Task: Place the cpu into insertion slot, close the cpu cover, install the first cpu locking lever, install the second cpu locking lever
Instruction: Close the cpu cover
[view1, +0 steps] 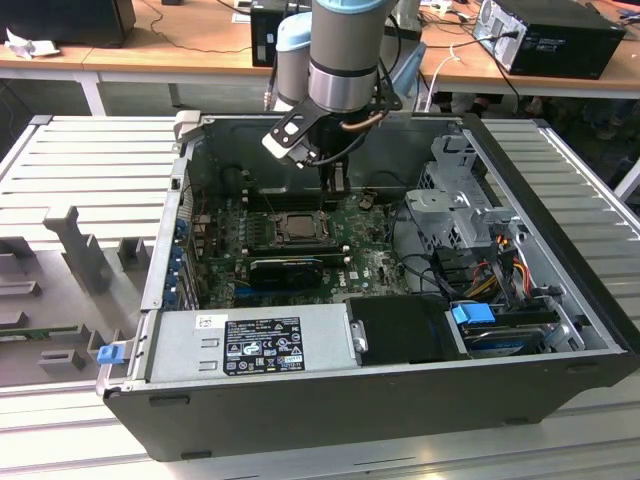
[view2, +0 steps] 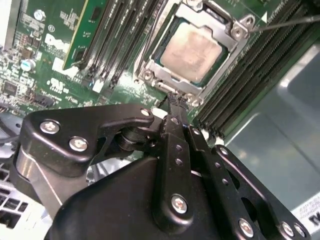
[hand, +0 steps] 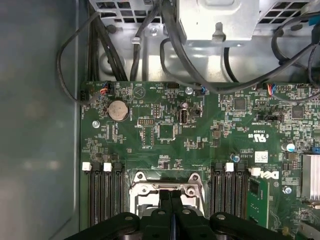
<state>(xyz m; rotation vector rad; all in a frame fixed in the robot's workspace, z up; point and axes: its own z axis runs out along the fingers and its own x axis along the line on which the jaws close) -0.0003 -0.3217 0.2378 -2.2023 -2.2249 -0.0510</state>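
My black gripper (view2: 176, 101) is pinched shut on nothing visible, its tip at the silver-grey metal frame cover (view2: 234, 46), which lies over the dull silver square cpu (view2: 192, 50).

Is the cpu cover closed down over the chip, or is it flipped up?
Closed. In the second wrist view the cpu cover lies flat over the socket, and the metal top of the cpu shows through its central opening.

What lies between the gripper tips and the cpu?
In the second wrist view, only the near frame edge of the cpu cover lies between the gripper and the cpu.
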